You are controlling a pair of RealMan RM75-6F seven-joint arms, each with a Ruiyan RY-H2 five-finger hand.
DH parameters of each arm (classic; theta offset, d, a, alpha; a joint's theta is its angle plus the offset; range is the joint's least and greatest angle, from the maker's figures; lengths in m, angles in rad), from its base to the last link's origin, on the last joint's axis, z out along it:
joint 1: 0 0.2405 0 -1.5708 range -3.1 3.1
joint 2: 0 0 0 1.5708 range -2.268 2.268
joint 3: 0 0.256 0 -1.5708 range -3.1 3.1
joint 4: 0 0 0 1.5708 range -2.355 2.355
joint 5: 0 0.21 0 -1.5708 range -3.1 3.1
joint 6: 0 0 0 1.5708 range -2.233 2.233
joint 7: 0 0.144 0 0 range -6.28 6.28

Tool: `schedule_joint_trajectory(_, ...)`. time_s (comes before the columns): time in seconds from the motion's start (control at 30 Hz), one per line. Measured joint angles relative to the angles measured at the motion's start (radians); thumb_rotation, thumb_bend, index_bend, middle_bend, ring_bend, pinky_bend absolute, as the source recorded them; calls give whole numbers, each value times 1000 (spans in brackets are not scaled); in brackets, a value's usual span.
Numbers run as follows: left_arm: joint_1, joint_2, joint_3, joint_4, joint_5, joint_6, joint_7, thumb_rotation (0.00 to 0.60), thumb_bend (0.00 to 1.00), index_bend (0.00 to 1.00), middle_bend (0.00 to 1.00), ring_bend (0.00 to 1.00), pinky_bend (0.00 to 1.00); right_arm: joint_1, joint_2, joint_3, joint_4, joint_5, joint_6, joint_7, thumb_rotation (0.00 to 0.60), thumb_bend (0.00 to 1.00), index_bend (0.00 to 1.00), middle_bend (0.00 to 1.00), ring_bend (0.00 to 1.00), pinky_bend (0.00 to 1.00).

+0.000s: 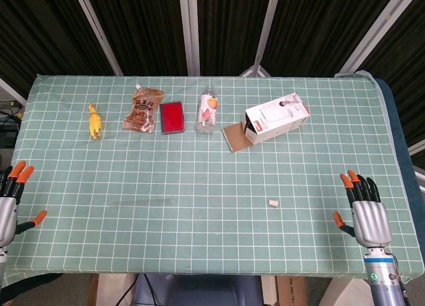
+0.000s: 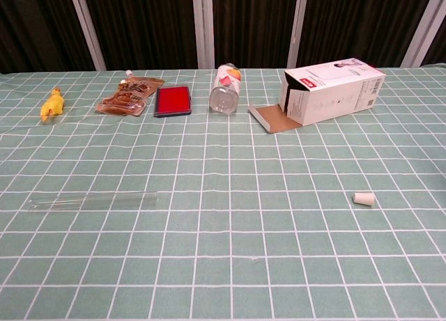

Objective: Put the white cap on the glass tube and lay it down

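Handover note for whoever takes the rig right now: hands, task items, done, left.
Left hand: open, holds nothing, at the near left table edge.
Right hand: open, holds nothing, at the near right edge.
Glass tube: lying flat on the cloth, near left, uncapped, away from both hands.
White cap: lying loose on the cloth, near right, closer to the right hand.
Done: nothing yet; neither item is touched.
Left: pick up tube and cap, fit the cap on the tube, lay the tube down.
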Motion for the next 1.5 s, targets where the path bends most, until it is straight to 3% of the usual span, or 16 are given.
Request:
schedule_joint_trajectory(0.47, -1, 1, 9, -7, 5, -10, 9, 600, 217, 101, 29, 0, 0, -1, 0, 2, -4, 3, 1, 5, 600, 359, 0, 0, 0, 0)
schedule_joint_trajectory(0.7, -13, 3, 18, -49, 11, -39, 60, 600, 224, 174, 118, 0, 0, 1, -3, 4, -5, 9, -3, 9, 600, 360, 0, 0, 0, 0)
schedule_joint_trajectory(0.9, -43, -25, 8, -108, -14, -80, 187, 600, 326, 260, 240, 8, 0, 3, -2, 8, -6, 19, -11, 25, 600, 360, 0, 0, 0, 0)
schedule_joint_trajectory(1.1, -84, -108, -18, -153, -87, -127, 362, 600, 413, 330, 331, 36, 0, 1, 0, 6, -13, 20, -13, 35, 600, 360, 0, 0, 0, 0)
schedule_joint_trajectory(1.5, -180, -326, -70, -147, -283, -190, 683, 600, 423, 386, 385, 46, 0, 3, 4, 7, -23, 31, -26, 56, 600, 360, 0, 0, 0, 0)
